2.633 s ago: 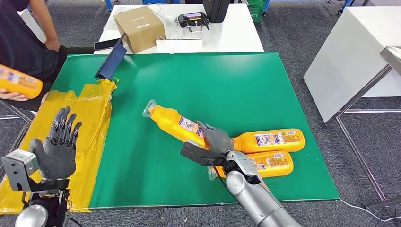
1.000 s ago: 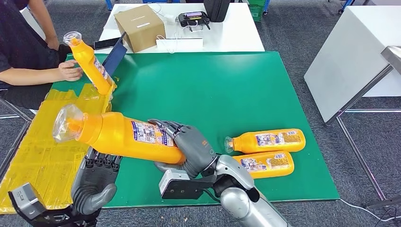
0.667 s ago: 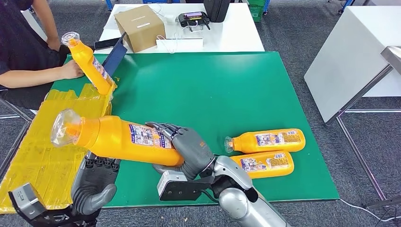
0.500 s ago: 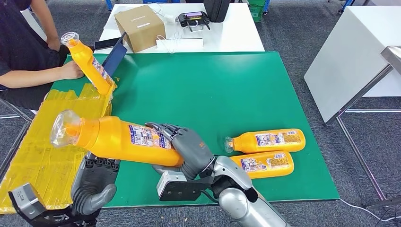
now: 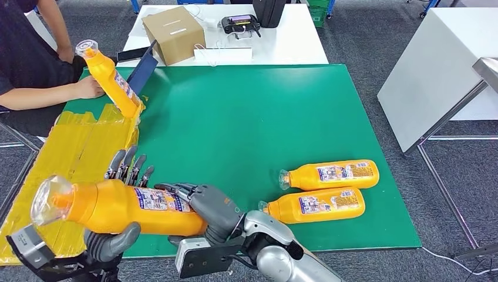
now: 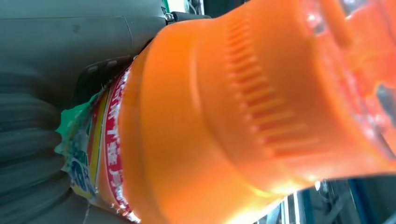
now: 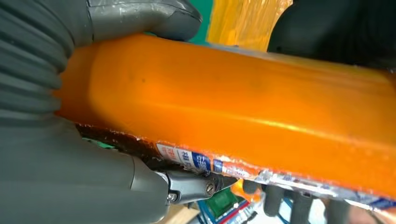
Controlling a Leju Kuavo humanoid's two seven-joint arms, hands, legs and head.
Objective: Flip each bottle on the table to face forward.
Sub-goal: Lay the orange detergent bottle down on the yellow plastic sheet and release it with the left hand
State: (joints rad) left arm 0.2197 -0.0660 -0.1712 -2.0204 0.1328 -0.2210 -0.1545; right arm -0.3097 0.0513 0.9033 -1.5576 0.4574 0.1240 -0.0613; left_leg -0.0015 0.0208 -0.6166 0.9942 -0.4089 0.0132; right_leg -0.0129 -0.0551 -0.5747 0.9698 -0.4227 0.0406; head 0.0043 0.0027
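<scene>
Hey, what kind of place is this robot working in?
Probably a robotics lab or test room: a green mat-covered work table, grey carpet floor, and a white table holding a brown cardboard box and electronic devices.

We count four orange plastic bottles with clear caps: one held (image 5: pixel 111 207), two lying together (image 5: pixel 329 174) (image 5: pixel 314 204), one leaning (image 5: pixel 108 78); also one brown cardboard box (image 5: pixel 173 34).

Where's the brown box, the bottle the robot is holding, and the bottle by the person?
cardboard box (image 5: pixel 173 33), head view, on its top face.
held bottle (image 5: pixel 117 207), head view, on its orange body.
leaning bottle (image 5: pixel 110 78), head view, on its orange body, beside the person.
</scene>
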